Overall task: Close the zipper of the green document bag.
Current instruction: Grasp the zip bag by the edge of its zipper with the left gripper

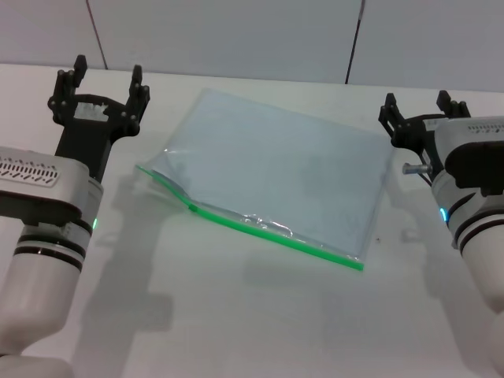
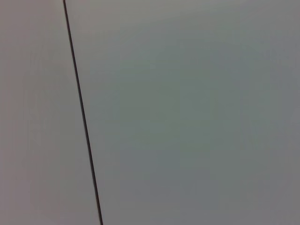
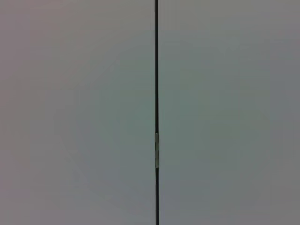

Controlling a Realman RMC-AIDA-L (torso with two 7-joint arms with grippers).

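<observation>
wall (image 3: pixel 225 112): plain pale panels | seams (image 3: pixel 156 70): 2 thin dark lines, upright

Left pincer (image 1: pixel 104 79), right pincer (image 1: pixel 416 105) agape

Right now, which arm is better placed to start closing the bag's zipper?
Probably left. The zipper gapes at its left end, near the open left gripper. The open right gripper sits beside the green document bag, farther from the gap.
</observation>
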